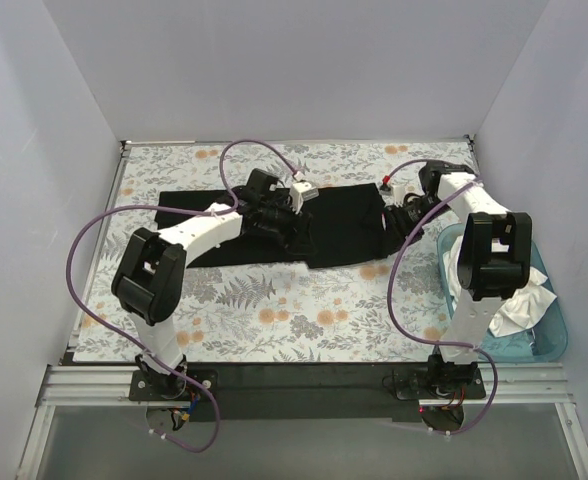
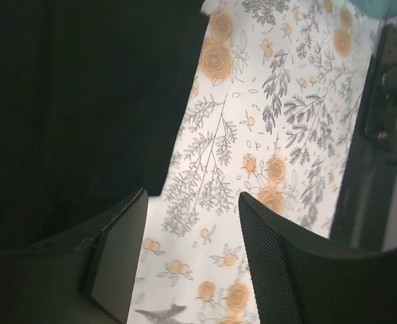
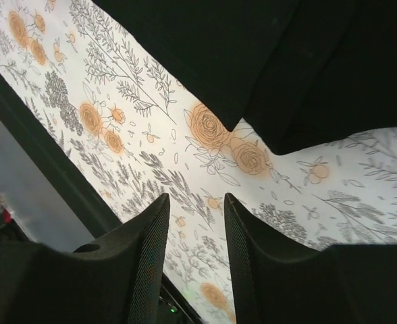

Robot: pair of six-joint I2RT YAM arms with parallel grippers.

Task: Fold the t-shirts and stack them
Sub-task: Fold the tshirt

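The black t-shirt lies spread flat across the far middle of the floral cloth. It also shows in the left wrist view and in the right wrist view. My left gripper hovers over the shirt's middle, near its front edge. Its jaws are open and empty, with floral cloth between them. My right gripper is at the shirt's right end, just off its edge. It is open and empty. White t-shirts lie crumpled in the tub.
The grey-and-orange floral cloth covers the table. The teal tub stands at the right edge beside my right arm. White walls enclose the back and sides. A black rail runs along the front.
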